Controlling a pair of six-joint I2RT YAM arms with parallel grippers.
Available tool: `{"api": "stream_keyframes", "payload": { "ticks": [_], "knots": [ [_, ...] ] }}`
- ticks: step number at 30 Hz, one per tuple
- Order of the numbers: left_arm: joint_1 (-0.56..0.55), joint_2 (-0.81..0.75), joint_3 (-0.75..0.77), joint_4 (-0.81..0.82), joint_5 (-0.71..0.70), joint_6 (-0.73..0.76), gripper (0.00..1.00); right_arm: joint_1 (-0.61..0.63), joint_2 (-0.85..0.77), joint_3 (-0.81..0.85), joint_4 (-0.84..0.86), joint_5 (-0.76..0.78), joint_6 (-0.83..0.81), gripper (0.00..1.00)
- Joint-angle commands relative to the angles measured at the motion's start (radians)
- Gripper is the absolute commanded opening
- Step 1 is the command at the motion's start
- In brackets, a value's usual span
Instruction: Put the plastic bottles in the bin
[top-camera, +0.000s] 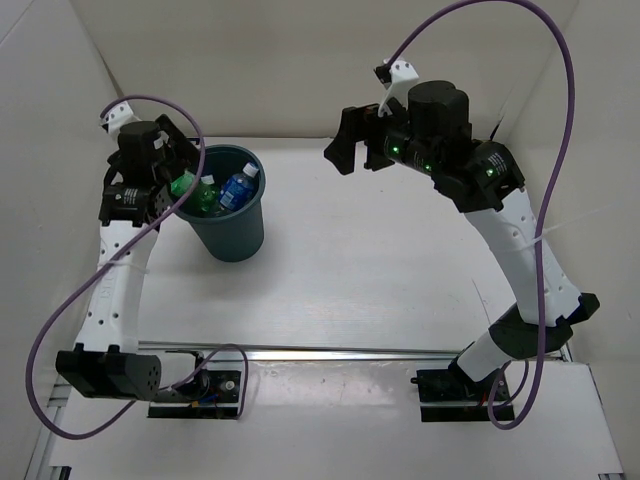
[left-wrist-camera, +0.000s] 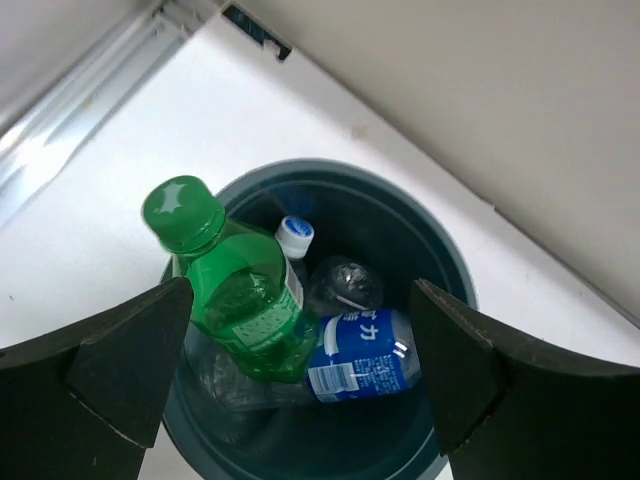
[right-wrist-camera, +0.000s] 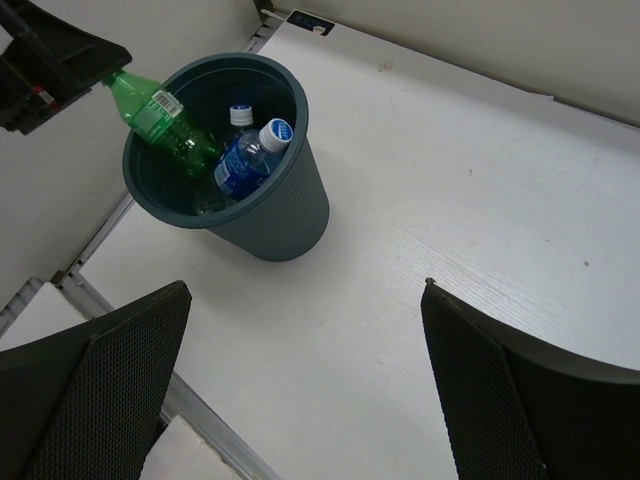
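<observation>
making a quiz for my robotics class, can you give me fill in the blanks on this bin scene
1. The leaning bottle propped on the rim of the bin has a ___ cap.
2. The blue-labelled bottle lies ___ the bin.
3. The left claw and the right claw are both ___.
Missing words: green; inside; open.

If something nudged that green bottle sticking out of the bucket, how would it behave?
The green bottle looks see-through and empty, so probably light. Its smooth plastic would likely be slippery and dent under a squeeze. It leans on the rim of the bucket with its cap above, so a nudge would probably slide it deeper.
</observation>
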Motion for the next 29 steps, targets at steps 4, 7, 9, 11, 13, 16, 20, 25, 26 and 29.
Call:
{"api": "stream_keyframes", "payload": {
  "ticks": [4, 7, 9, 11, 13, 16, 20, 25, 26, 29],
  "knots": [
    [0.012, -0.148, 0.040, 0.023, -0.048, 0.189, 1.00, -0.045, 0.001, 0.003, 0.039, 0.009, 0.088, 1.00],
    [0.021, -0.222, -0.072, 0.023, -0.048, 0.236, 1.00, -0.090, 0.023, -0.007, 0.019, 0.027, 0.178, 1.00],
    [0.021, -0.323, -0.143, 0.023, -0.060, 0.216, 1.00, -0.143, 0.061, 0.021, -0.056, 0.038, 0.238, 1.00],
    [0.021, -0.438, -0.253, 0.011, -0.086, 0.193, 1.00, -0.218, 0.102, 0.044, -0.145, 0.009, 0.318, 1.00],
    [0.021, -0.507, -0.322, -0.012, -0.077, 0.193, 1.00, -0.271, 0.121, 0.032, -0.185, -0.115, 0.353, 1.00],
    [0.021, -0.567, -0.396, -0.130, -0.147, 0.162, 1.00, -0.369, 0.130, -0.068, -0.194, -0.312, 0.387, 1.00],
    [0.021, -0.576, -0.433, -0.315, -0.299, 0.032, 1.00, -0.403, 0.162, -0.146, -0.210, -0.439, 0.398, 1.00],
    [0.021, -0.576, -0.468, -0.358, -0.377, -0.040, 1.00, -0.412, 0.175, -0.168, -0.234, -0.441, 0.373, 1.00],
    [0.021, -0.576, -0.469, -0.358, -0.393, -0.040, 1.00, -0.412, 0.175, -0.168, -0.234, -0.441, 0.373, 1.00],
    [0.021, -0.558, -0.488, -0.358, -0.467, -0.072, 1.00, -0.423, 0.175, -0.168, -0.234, -0.418, 0.364, 1.00]
  ]
}}
